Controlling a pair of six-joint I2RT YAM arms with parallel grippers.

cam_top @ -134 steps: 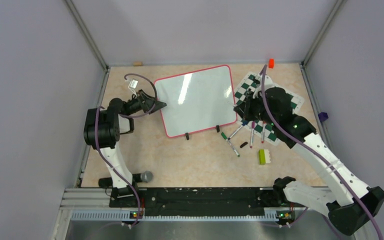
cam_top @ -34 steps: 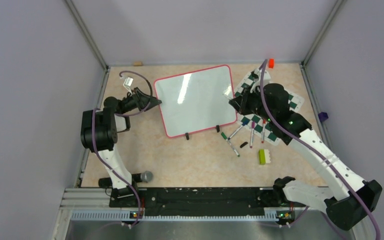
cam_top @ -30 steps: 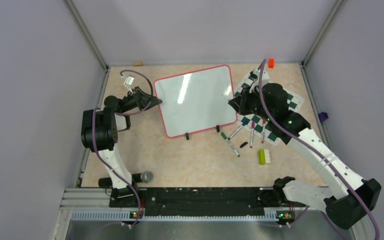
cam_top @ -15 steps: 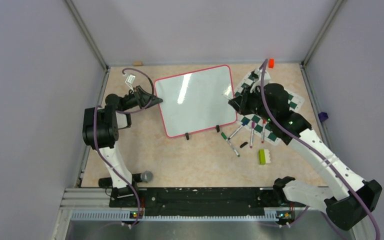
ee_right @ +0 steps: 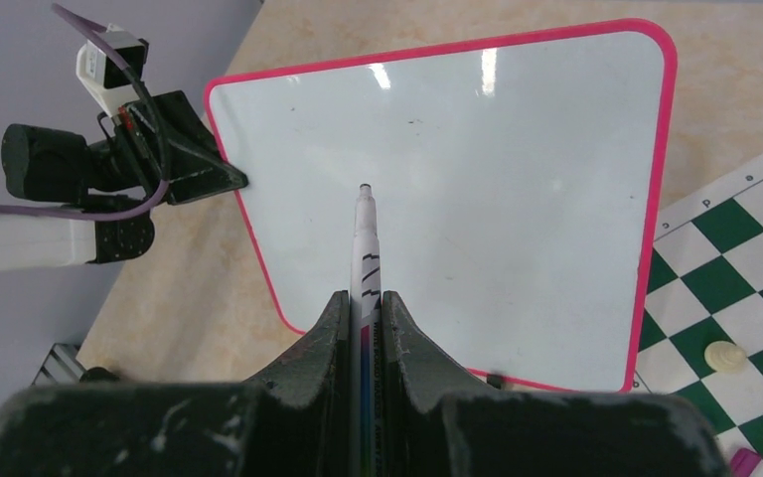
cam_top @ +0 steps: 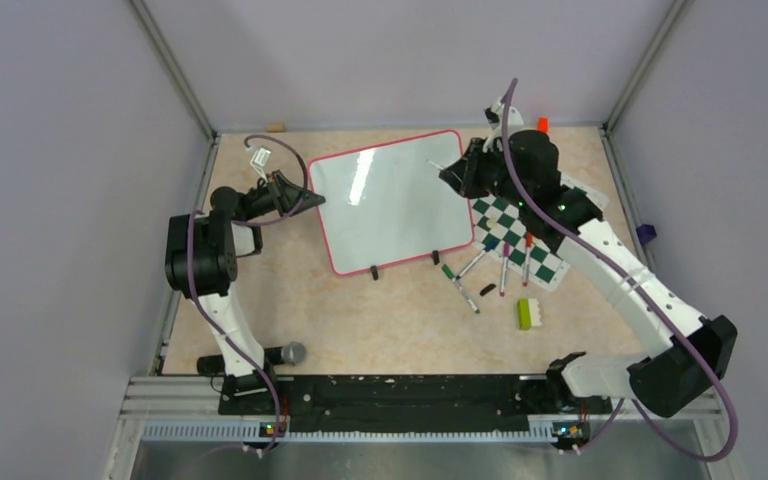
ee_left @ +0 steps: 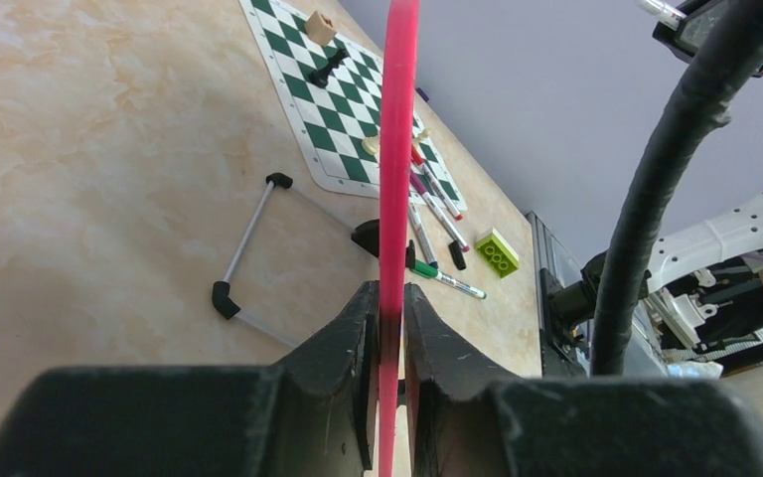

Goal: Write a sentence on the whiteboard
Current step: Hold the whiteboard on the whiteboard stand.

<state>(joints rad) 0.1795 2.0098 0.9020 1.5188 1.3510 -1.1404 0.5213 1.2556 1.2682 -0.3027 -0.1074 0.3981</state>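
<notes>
At the far-ctr zone of the table (cam_top: 390, 320), the whiteboard (cam_top: 390, 200) is propped up at a tilt w/ its pink rim (ee_left: 398, 149) mostly in view from the top cam. Two black clips (cam_top: 373, 270) are sitting on its near edge. Its writing face is showing plain glossy white w/ glare streaks.

Left gripper (ee_left: 389, 293): it is clamping the whiteboard at the left edge. Per the left wrist cam, both fingers (ee_left: 356, 328) are pressing on the rim, which is running edge-on btwn them.

Right gripper (ee_right: 363, 296): it is gripping a marker (ee_right: 366, 248), w/ jaws closed tight on the barrel. The tip is pointing out over the board face, toward the left gripper. From the top cam the tip is sitting over the far-right area of the board. Tip contact w/ the surface: cannot tell.

Other items:
- The green-and-white chess mat (cam_top: 520, 235) is lying flat just beside the board's right edge.
- A black chess piece (ee_left: 330, 66) is standing on the mat, and a pale round disc (ee_right: 720, 355) is resting on a green square.
- Spare markers (cam_top: 505, 268) are lying across the mat's near edge.
- One green-capped marker (cam_top: 465, 290) is lying on the table just beside them.
- A lime-green brick (cam_top: 527, 314) is sitting near the spare markers, on the near side.
- A small orange block (cam_top: 542, 125) is sitting at the far-right corner.
</notes>
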